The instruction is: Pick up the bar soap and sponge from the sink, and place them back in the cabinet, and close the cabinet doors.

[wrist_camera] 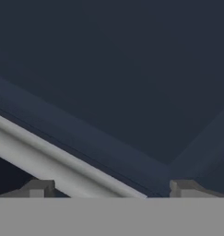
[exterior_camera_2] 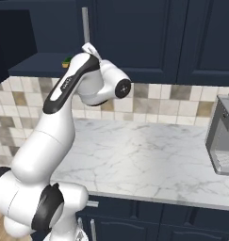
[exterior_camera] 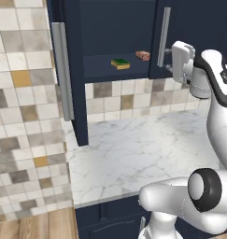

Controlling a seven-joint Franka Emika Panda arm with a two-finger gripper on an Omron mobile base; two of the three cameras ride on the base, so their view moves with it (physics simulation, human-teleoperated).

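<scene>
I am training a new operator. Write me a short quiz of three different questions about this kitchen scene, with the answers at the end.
1. True or false: the sponge and the bar soap lie on the shelf inside the cabinet.
2. Multiple choice: the gripper is A) shut on the sponge, B) open, close to a door handle, C) shut on the soap.
3. Fill in: the left cabinet door stands ____.

Key: 1 true; 2 B; 3 open.

No readable text, labels, numbers
</scene>
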